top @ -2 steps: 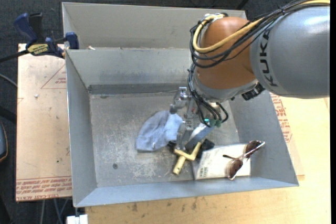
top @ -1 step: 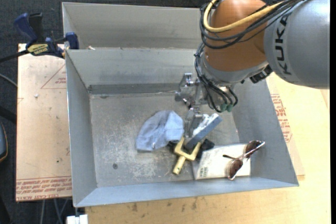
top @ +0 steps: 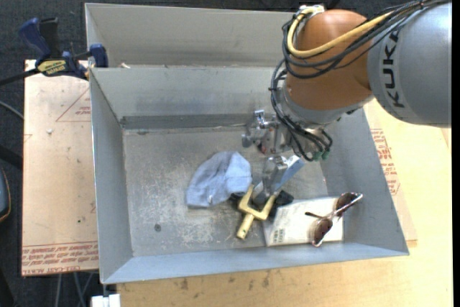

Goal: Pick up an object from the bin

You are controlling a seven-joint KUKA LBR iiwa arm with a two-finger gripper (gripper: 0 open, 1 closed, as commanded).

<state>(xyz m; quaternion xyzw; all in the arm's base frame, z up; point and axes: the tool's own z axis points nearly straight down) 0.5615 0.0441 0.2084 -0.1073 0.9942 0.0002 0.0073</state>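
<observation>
My gripper [top: 277, 178] hangs below the orange wrist cover, low in the front right part of the bin. Its tip is just above a yellow T-shaped piece [top: 251, 213] and a small black thing [top: 279, 197] that lie together on the floor. Whether it touches either of them I cannot tell. A crumpled pale blue cloth [top: 217, 180] lies directly to the left of the gripper.
A white printed card or box [top: 291, 229] rests at the front right, with brown-lensed sunglasses [top: 332, 216] lying partly on it. The arm and its cables cover the right rear of the bin. The bin's walls slope inward.
</observation>
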